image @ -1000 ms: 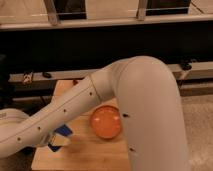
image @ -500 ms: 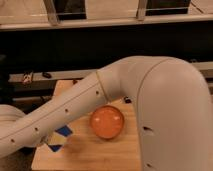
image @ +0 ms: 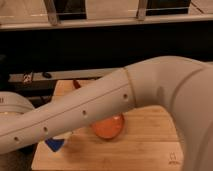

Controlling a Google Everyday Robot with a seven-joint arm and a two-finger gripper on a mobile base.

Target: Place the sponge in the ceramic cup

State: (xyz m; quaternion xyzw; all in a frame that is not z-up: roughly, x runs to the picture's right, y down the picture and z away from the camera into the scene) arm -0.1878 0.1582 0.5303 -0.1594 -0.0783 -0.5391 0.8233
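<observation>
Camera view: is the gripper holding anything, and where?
Cannot be told: the gripper is hidden behind the white robot arm, lower left; a corner of the bright blue sponge shows beneath.

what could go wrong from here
The arm hides part of the board; the gripper is out of view past its lower left end and the cup cannot be made out, so aim is unchecked. The sponge shows near the board's left edge and could be nudged off. The arm overlaps the orange bowl in view and might bump it.
</observation>
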